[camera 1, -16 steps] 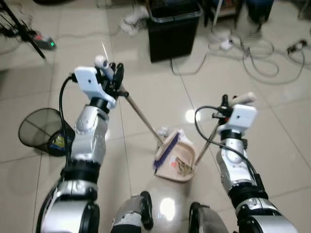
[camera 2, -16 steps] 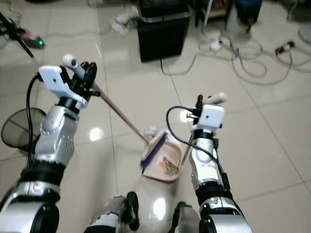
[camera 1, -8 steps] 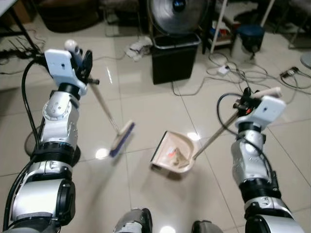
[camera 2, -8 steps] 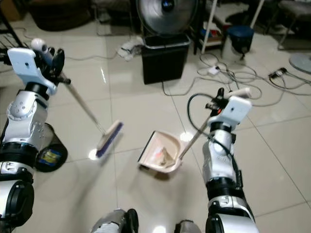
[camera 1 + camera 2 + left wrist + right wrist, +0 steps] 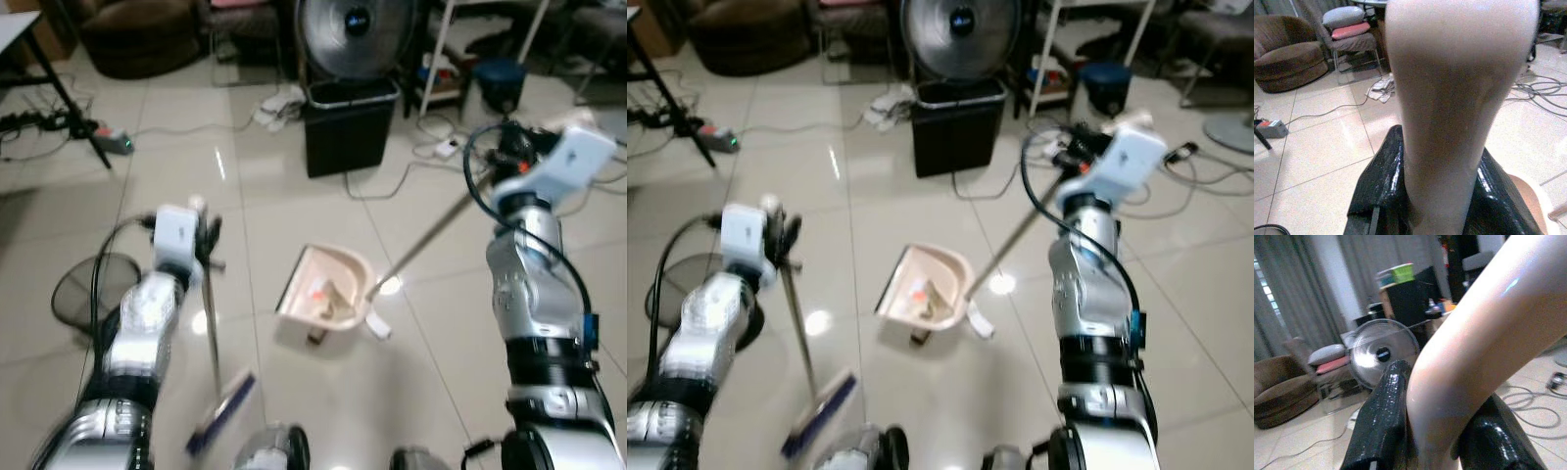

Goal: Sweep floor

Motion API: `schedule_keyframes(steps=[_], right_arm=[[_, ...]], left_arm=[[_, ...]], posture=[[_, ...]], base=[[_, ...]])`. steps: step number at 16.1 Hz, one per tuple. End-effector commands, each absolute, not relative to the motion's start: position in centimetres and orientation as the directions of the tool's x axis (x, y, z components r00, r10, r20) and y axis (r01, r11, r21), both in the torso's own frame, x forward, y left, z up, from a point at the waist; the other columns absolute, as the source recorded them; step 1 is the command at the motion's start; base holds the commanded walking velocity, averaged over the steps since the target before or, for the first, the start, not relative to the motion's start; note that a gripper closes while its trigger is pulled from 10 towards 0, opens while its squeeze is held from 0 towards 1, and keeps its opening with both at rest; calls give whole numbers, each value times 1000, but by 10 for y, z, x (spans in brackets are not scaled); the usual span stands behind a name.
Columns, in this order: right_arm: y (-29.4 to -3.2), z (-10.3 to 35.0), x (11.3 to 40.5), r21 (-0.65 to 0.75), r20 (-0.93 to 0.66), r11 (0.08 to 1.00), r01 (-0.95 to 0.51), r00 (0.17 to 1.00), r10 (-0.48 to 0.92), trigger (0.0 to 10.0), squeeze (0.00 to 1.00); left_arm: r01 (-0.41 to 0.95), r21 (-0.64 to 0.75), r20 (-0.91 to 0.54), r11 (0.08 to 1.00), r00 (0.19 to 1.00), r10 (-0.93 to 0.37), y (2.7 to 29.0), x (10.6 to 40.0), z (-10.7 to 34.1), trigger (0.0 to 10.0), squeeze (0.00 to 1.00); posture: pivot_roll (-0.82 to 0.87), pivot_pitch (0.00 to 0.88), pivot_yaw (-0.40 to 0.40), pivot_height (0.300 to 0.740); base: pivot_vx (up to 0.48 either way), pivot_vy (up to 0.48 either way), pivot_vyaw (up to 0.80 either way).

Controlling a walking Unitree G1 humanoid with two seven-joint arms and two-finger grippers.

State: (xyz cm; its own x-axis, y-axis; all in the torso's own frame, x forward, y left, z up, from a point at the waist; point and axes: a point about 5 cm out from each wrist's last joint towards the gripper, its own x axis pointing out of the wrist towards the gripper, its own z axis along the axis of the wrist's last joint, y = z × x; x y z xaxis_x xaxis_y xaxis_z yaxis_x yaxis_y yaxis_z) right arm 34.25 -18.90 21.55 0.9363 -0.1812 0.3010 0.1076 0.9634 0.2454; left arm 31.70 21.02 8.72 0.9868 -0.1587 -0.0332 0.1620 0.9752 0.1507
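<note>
1. Left eye view: your left pincer [image 5: 203, 257] is clamped on the broom handle [image 5: 210, 328]. The handle runs almost straight down from it to the broom head [image 5: 223, 409], which sits low near the robot's feet.
2. Your right pincer [image 5: 511, 155] is pressed onto the grip of the dustpan handle [image 5: 423, 241]. From the pincer the handle slopes down and inward to the dustpan [image 5: 324, 290], which looks tilted back, mouth up.
3. Step in hand, as a judgement: collection looks finished, with debris [image 5: 327, 295] lying in the pan. This reads as the carry-to-empty phase.
4. Next move calls for keeping the pan tipped back while you take it to a bin. The black bin [image 5: 350, 125] stands beyond the right pincer's pan; a mesh basket [image 5: 86, 287] lies outboard of the left pincer. I cannot tell which is intended.
5. Watch the cables [image 5: 441, 147] on the floor [image 5: 294, 201] near the black bin.
6. Hard to make out: both eye views are motion-blurred, the broom head most. Whether the pan rests on the floor or hangs clear is unclear. A pale scrap [image 5: 378, 328] beside the pan is unidentifiable. In the wrist views the handles [image 5: 1449, 112] sit close and blurred between the fingers [image 5: 1382, 421].
</note>
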Motion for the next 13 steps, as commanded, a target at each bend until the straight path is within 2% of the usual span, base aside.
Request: schedule_keyframes(steps=[1,2,5,9,13], right_arm=[[-182,227,339,267,316,962,52,939,-138,10000,0],[-180,228,338,285,299,958,37,946,-126,10000,0],[-172,242,332,322,287,947,-20,955,-78,10000,0],[-176,258,330,354,307,935,-30,948,-86,10000,0],[-183,269,329,374,312,927,-19,944,-106,10000,0]], left_arm=[[156,182,12,971,987,-161,208,316,97,10000,0],[163,183,-4,970,986,-165,208,311,93,10000,0],[151,171,-43,974,988,-146,207,290,82,10000,0],[121,178,30,977,991,-129,203,291,96,10000,0],[140,194,38,971,988,-150,198,288,102,10000,0]], posture=[[-37,0,95,740],[-36,0,95,740],[-30,0,98,740],[-10,0,90,740],[-11,0,92,740]], base=[[0,0,0],[0,0,0],[0,0,800],[0,0,800],[0,0,800]])
